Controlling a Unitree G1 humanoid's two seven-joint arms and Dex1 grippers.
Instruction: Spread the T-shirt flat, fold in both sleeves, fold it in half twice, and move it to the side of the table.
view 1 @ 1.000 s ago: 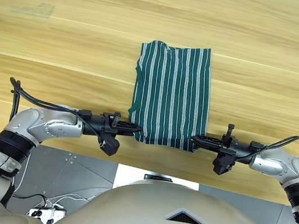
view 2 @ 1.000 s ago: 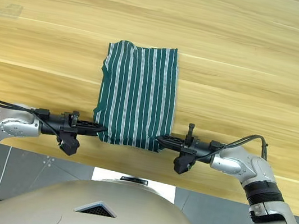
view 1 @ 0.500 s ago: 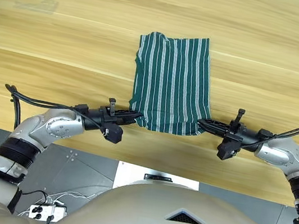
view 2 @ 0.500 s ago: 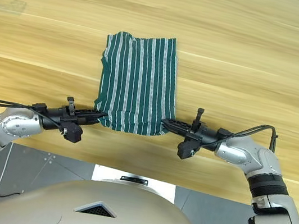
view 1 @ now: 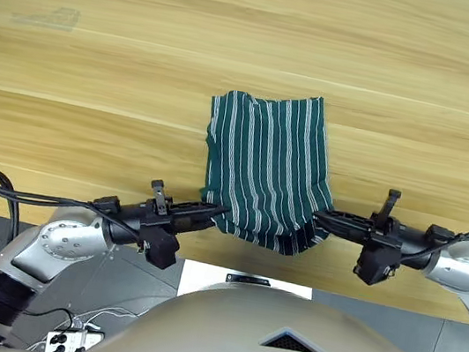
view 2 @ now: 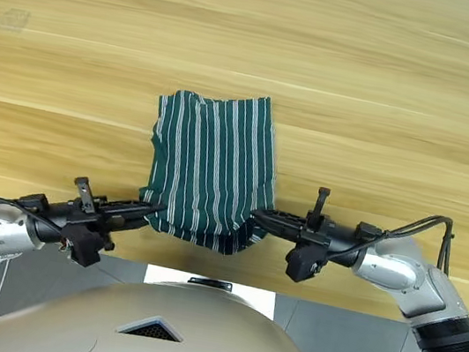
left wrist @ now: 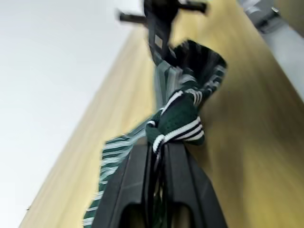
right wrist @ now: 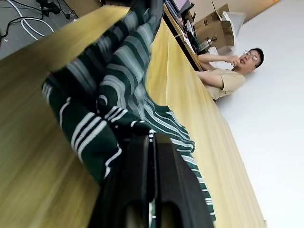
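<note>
A pale wooden table (view 1: 103, 48) spans the upper frame. A folded green, white-striped T-shirt (view 1: 268, 159) lies at centre, near the lower edge.

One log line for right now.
T-shirt: folded, near edge raised | left hand: shut on near-left corner | right hand: shut on near-right corner

The dark green T-shirt (view 1: 264, 167) with thin white stripes is folded into a narrow, layered rectangle with its stripes running away from the robot. Its far end lies flat on the pale wooden bench (view 1: 99, 74). The near end is raised off the surface at the bench's front edge. There each near corner is pinched in the jaws of the left gripper (view 1: 215, 211) and the right gripper (view 1: 319, 214), and the hem sags in loose folds between them.
</note>
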